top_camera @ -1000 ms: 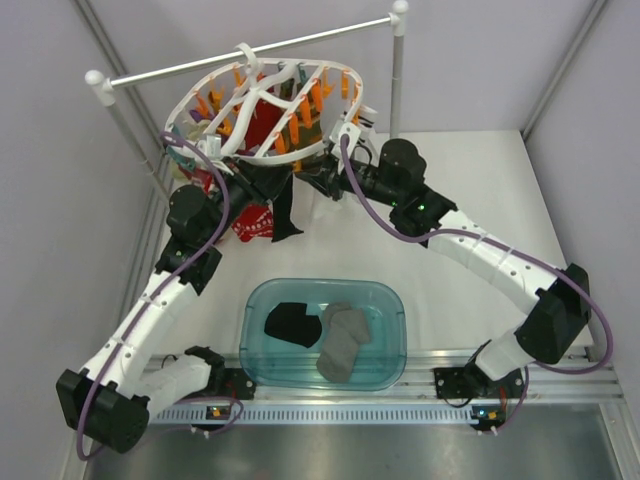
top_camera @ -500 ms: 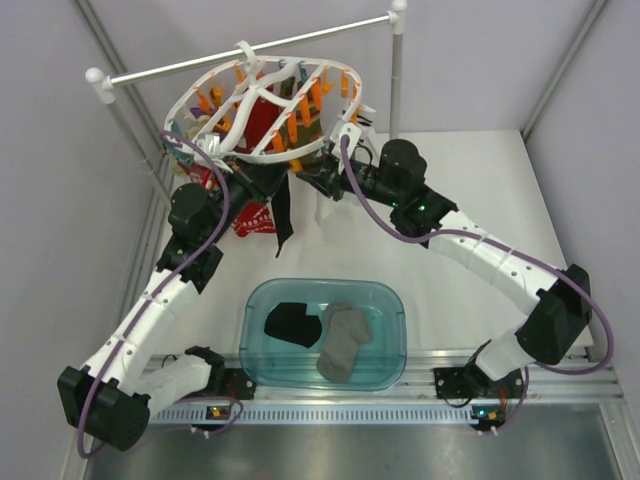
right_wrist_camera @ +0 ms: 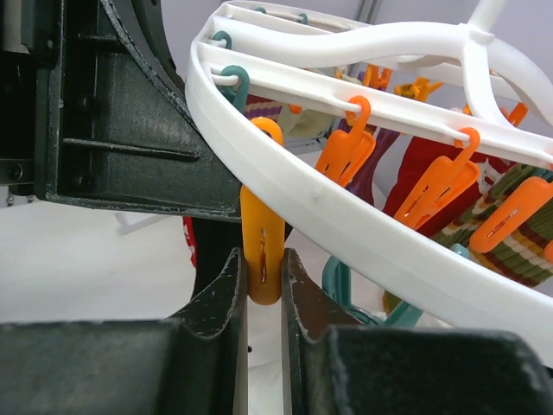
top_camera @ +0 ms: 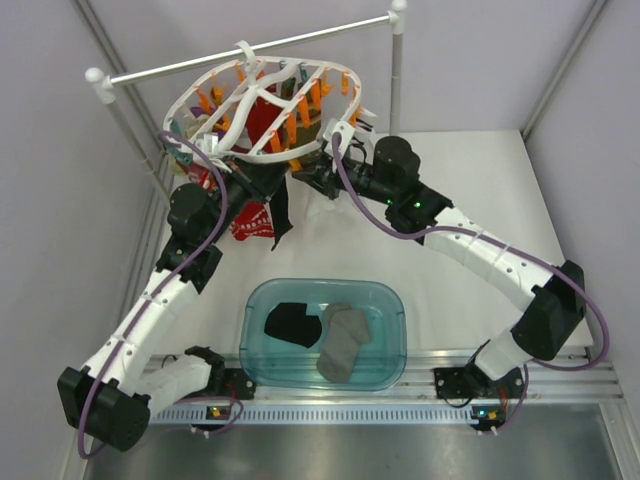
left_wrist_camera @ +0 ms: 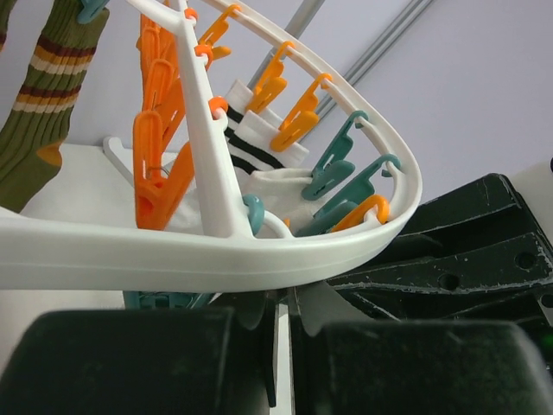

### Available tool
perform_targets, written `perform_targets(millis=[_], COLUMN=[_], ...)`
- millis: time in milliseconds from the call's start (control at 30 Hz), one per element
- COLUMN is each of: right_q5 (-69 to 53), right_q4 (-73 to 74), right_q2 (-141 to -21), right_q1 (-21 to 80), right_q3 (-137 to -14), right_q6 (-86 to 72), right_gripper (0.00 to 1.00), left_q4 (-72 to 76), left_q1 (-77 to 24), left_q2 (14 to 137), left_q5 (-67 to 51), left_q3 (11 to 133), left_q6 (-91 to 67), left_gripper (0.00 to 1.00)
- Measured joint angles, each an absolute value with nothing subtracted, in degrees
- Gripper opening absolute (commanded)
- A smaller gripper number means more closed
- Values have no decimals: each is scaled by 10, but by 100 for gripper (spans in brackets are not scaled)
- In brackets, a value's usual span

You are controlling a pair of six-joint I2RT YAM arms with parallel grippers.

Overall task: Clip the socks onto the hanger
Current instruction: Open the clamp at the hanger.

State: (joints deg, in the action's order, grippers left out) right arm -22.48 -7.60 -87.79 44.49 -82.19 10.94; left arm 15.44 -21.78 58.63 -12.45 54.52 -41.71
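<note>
Overhead, we see the large white plastic oval hanger [top_camera: 240, 105], ringed with orange and teal clips, hooked on a thin white metal rail [top_camera: 150, 67] over the far left corner of the white table [top_camera: 470, 200]. Both arms meet at its near rim, the left gripper [top_camera: 250, 178] on the left and the right gripper [top_camera: 305, 170] on the right. One long black fabric sock [top_camera: 282, 212] dangles under that rim with its top end up at the left gripper. It hangs just beside a red sock with a white pattern [top_camera: 250, 222]. At the middle of the near edge sits a clear teal plastic tub [top_camera: 325, 283]. The second black sock [top_camera: 290, 323] lies bunched in it, just beside a grey sock [top_camera: 343, 342].

From the left wrist, we look up at the hanger's rim [left_wrist_camera: 259, 259] crossing just above the left gripper [left_wrist_camera: 282, 346]. Its fingers stand close together with only a thin slit between them, and we cannot tell whether fabric is pinched there. Orange clips [left_wrist_camera: 160, 164] and teal clips [left_wrist_camera: 341, 160] hang inside the ring, with a white sock with black stripes [left_wrist_camera: 255, 145] behind them.

From the right wrist, the right gripper [right_wrist_camera: 262, 272] is clamped on a single yellow-orange plastic clip [right_wrist_camera: 262, 225]. One finger presses each side of it. The clip hangs upright from the hanger's rim [right_wrist_camera: 346, 229]. The black fabric sock [right_wrist_camera: 212, 251] shows just left of it.
</note>
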Motion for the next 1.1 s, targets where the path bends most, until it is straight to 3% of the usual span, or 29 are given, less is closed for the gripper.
perform_targets(millis=[67, 100, 133, 333, 933, 1100], right_q5=[-223, -223, -222, -223, -233, -231], right_q4=[-74, -73, -74, -77, -77, -72], right_q2=[-879, -879, -879, -878, -876, -875], right_q1=[446, 446, 446, 446, 446, 446], right_q3=[-823, -823, -823, -823, -823, -823], right_q6=[111, 110, 109, 106, 90, 89], right_gripper=[0, 0, 0, 0, 0, 0], left_q4=[154, 155, 156, 163, 177, 181], left_q1=[-216, -216, -216, -211, -205, -216], left_q2=[586, 586, 586, 581, 569, 559], left_q5=[-126, -126, -127, -128, -144, -195], left_q3=[545, 545, 545, 537, 521, 519], left_q6=[-420, -421, -422, -431, -423, -423], left_gripper=[18, 30, 37, 52, 55, 55])
